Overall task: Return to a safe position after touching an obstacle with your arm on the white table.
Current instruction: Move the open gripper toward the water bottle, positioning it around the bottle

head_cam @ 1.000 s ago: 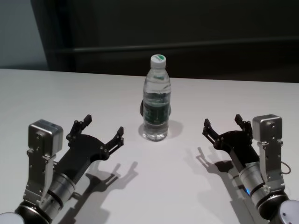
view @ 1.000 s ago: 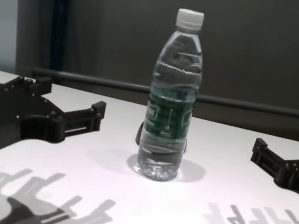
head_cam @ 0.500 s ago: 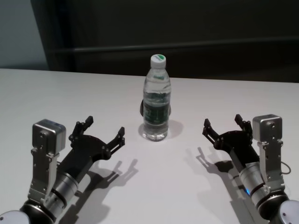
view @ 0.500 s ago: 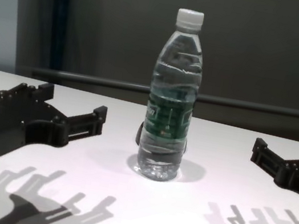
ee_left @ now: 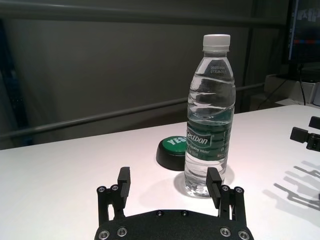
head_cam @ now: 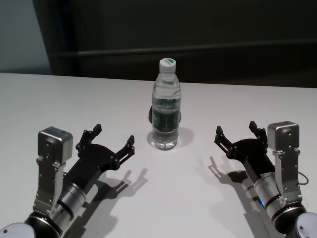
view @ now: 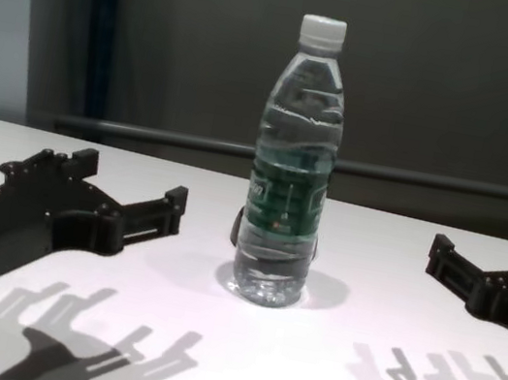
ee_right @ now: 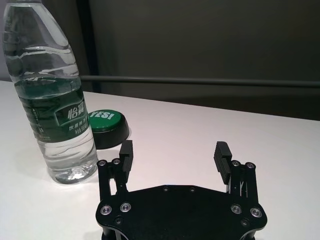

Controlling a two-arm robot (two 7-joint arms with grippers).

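The water bottle (head_cam: 165, 104) stands upright at the centre of the frame on the white table (head_cam: 74, 104), with a dark round button (ee_left: 172, 152), green-topped, just behind it. The left gripper (head_cam: 113, 144), fingers spread, sits at lower left, apart from the bottle. The right gripper (head_cam: 237, 134), also spread, rests at lower right, possibly hovering just above the tabletop.
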